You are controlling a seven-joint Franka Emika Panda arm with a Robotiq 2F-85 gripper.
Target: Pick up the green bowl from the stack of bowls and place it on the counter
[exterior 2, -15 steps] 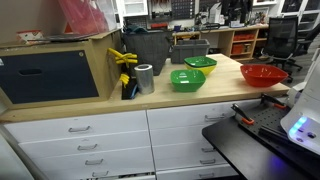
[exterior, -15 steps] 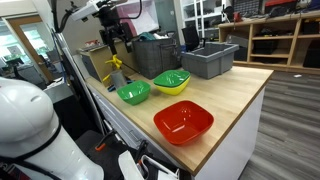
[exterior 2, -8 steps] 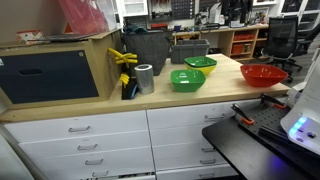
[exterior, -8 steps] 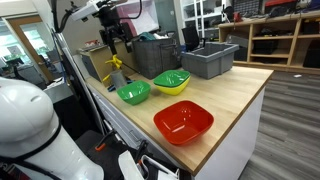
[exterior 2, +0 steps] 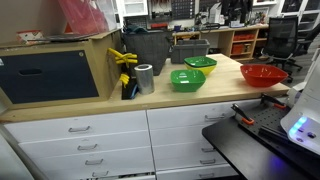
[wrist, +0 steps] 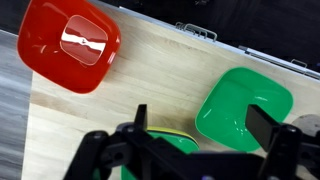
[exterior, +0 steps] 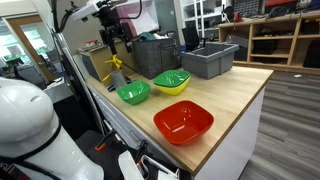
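Note:
The stack of bowls (exterior: 171, 86) stands on the counter (exterior: 235, 95), with the yellow bowl outermost. The green bowl (exterior: 172, 78) sits nested on top of it; any bowl beneath is hidden. The stack also shows in an exterior view (exterior 2: 200, 64), and in the wrist view its yellow rim (wrist: 168, 132) and green inside (wrist: 178, 142) lie just under the fingers. My gripper (exterior: 120, 42) hangs open and empty high above the counter's back end. In the wrist view its open fingers (wrist: 203, 125) span the stack's edge and a smaller green bowl.
A smaller green bowl (exterior: 133, 93) (exterior 2: 187, 79) (wrist: 245, 105) sits alone beside the stack. A red bowl (exterior: 183, 121) (exterior 2: 263, 73) (wrist: 70, 42) is near the counter's end. Grey bins (exterior: 208, 60), a metal can (exterior 2: 145, 78) and a wooden box (exterior 2: 50, 70) stand along the back.

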